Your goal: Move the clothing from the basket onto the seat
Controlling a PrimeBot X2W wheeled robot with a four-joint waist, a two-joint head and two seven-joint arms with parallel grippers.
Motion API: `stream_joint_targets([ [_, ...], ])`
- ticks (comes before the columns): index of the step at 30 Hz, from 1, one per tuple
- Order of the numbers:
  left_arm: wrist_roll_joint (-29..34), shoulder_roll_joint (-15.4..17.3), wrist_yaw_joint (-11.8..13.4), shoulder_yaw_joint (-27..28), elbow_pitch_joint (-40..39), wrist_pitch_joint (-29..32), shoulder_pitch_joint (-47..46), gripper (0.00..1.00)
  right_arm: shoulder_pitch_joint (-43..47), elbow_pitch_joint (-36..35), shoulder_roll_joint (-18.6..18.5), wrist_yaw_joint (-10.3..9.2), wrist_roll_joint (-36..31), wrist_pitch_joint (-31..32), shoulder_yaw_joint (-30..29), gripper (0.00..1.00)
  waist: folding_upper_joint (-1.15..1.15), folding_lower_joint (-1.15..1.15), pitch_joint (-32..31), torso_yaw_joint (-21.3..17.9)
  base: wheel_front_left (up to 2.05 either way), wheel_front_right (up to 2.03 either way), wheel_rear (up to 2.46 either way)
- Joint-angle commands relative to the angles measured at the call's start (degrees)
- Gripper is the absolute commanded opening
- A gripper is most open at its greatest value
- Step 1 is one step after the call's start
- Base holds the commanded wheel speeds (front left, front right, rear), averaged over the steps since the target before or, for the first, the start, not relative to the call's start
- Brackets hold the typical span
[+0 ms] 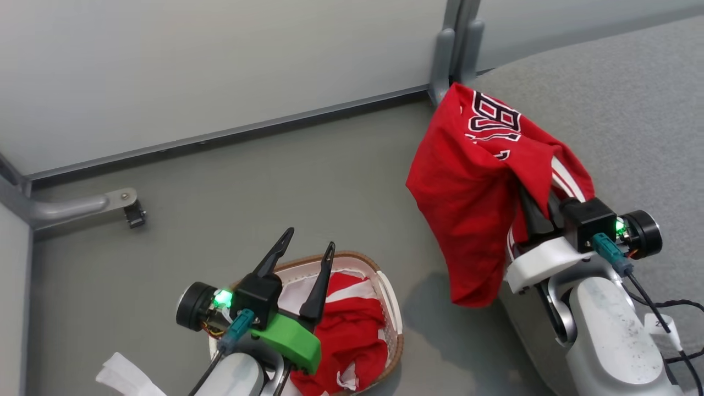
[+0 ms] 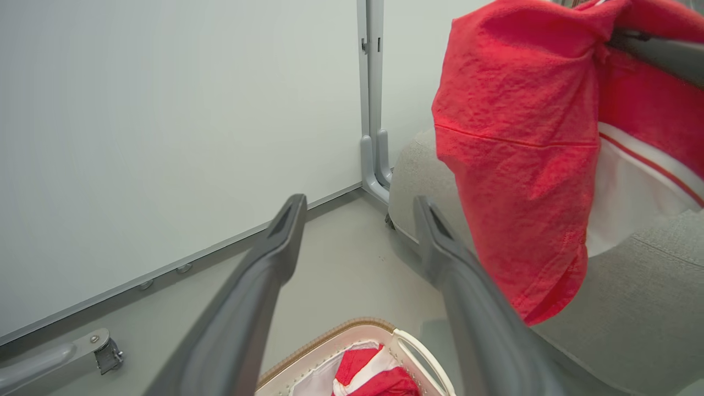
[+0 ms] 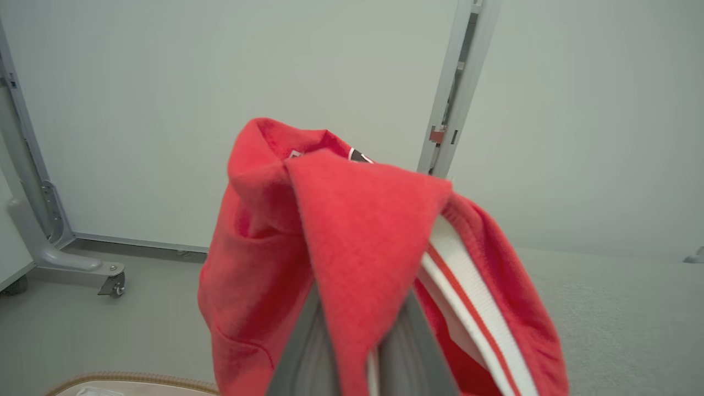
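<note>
Grey floor (image 1: pixel 308 181), pale panels (image 1: pixel 220 66); right tool (image 1: pixel 536 210) apparently pinches jersey (image 1: pixel 473 187), left tool (image 1: pixel 309 239) gapes.

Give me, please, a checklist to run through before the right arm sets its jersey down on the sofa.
1. Right gripper shut on the held jersey: ok, fabric drapes over both fingers.
2. Held jersey lifted free of the basket: ok.
3. Held jersey over the sofa: not ok, most of it hangs beside the sofa's edge, above the floor.
4. Left gripper open and holding nothing: ok, it hovers over the basket.
5. Basket emptied: not ok, red clothing lies inside.
</note>
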Motion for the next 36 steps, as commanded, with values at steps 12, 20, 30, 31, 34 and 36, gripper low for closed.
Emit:
stream_joint_targets([
  [12,2.0,1.2,-0.7,-1.3,-0.1,0.8,-4.8,1.00,0.6,-3.0,-0.1,-0.05,1.1,-0.3,-2.6,0.00,0.00,0.00,8.9,-13.3,0.00,0.00,0.00],
  [20,2.9,1.4,-1.0,-2.3,-0.7,1.3,-6.9,1.00,-0.7,-3.4,-0.1,-0.05,1.6,-0.3,-3.9,0.00,0.00,0.00,12.2,-14.5,0.00,0.00,0.00],
  [30,5.0,1.8,-0.3,-3.5,-4.1,1.7,-9.6,1.00,-8.5,-4.1,-4.0,-0.06,-1.6,-0.3,-8.0,0.00,0.00,0.00,18.1,-9.6,0.00,0.00,0.00],
  [31,5.3,1.8,-0.2,-3.6,-4.6,1.7,-9.9,1.00,-9.9,-4.1,-5.0,-0.06,-1.9,-0.3,-8.3,0.00,0.00,0.00,18.8,-9.0,0.00,0.00,0.00],
  [34,5.9,2.0,0.1,-3.8,-6.3,2.1,-10.9,1.00,-14.8,-3.6,-8.8,-0.06,-2.8,-0.3,-9.5,0.00,0.00,0.00,21.3,-6.5,0.00,0.00,0.00],
  [36,6.3,2.0,0.0,-4.1,-7.4,2.5,-11.6,1.00,-18.2,-3.0,-11.6,-0.06,-3.4,-0.3,-10.5,0.00,0.00,0.00,23.2,-4.8,0.00,0.00,0.00],
])
